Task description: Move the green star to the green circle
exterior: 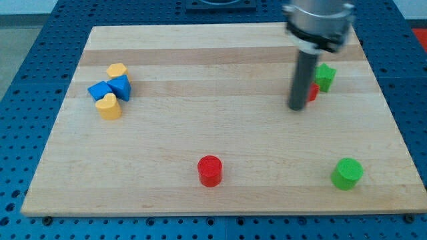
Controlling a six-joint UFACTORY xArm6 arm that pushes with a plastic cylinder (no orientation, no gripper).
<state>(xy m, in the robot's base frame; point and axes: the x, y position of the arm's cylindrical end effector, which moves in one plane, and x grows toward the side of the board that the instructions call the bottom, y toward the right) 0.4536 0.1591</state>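
Observation:
The green star [325, 77] sits near the view's upper right of the wooden board. The green circle [347, 173] lies near the view's lower right. My tip [297, 107] rests on the board to the left of and slightly below the green star, apart from it. A small red block [312, 92] sits just right of the rod, mostly hidden behind it, between the rod and the green star; its shape cannot be made out.
A red circle [209, 171] lies at the view's bottom centre. At the view's left is a cluster: two yellow blocks [117, 70] [108, 106] and two blue blocks [100, 91] [121, 87]. The board's right edge [393, 127] runs near the green blocks.

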